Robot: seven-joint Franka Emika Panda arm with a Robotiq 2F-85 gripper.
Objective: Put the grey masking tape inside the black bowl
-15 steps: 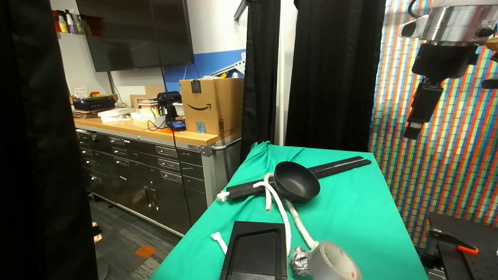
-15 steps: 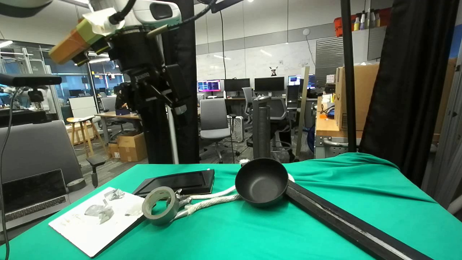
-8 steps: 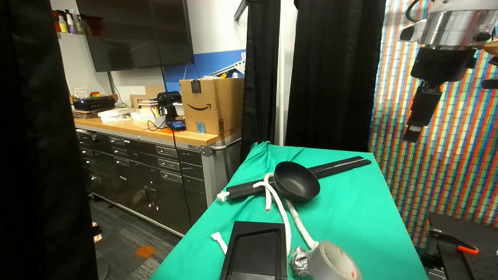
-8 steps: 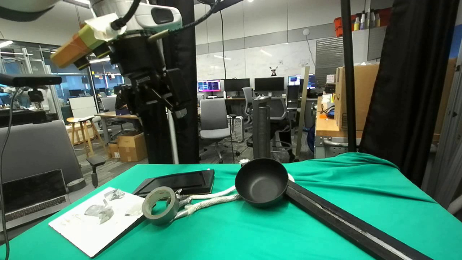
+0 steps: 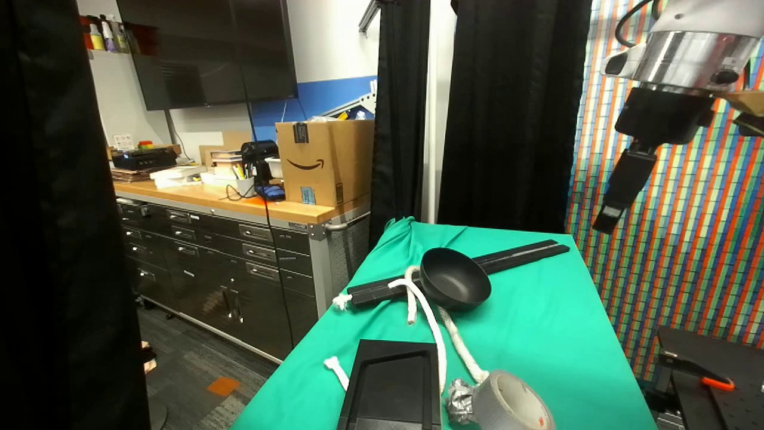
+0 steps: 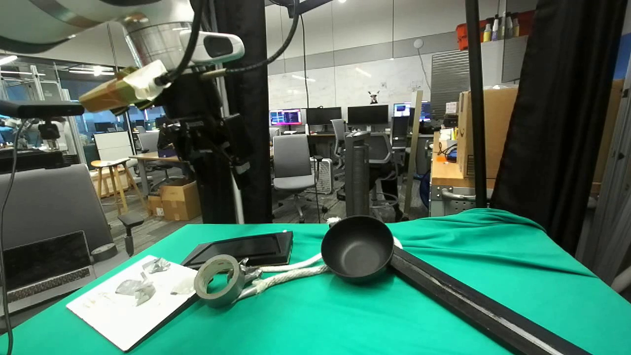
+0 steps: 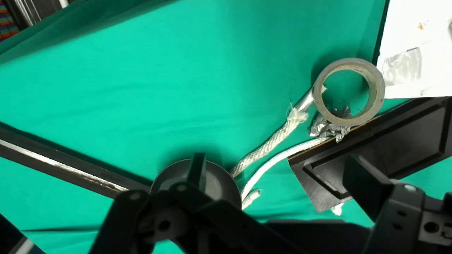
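Observation:
The grey masking tape point(image 6: 235, 288) is a ring on the green cloth beside crumpled silver tape. It also shows in an exterior view point(image 5: 498, 405) and at the upper right of the wrist view point(image 7: 378, 93). The black bowl point(image 6: 357, 251) sits tilted over a black stick, its opening facing up and sideways. It also shows in an exterior view point(image 5: 456, 280). In the wrist view the bowl point(image 7: 223, 183) is partly hidden by a finger. My gripper point(image 7: 279, 173) is open and empty, well above the table. Its fingers point(image 5: 624, 185) point down and slant.
White rope point(image 7: 270, 144) runs from the bowl to the tape. A flat black device point(image 5: 391, 382) lies beside the tape. A white board point(image 6: 133, 301) with tape scraps lies at the table's side. The long black stick point(image 6: 458, 296) stretches from under the bowl.
My gripper has moved down in both exterior views and shifted left with more slant in one. The tape, the bowl and the other things on the table have not moved.

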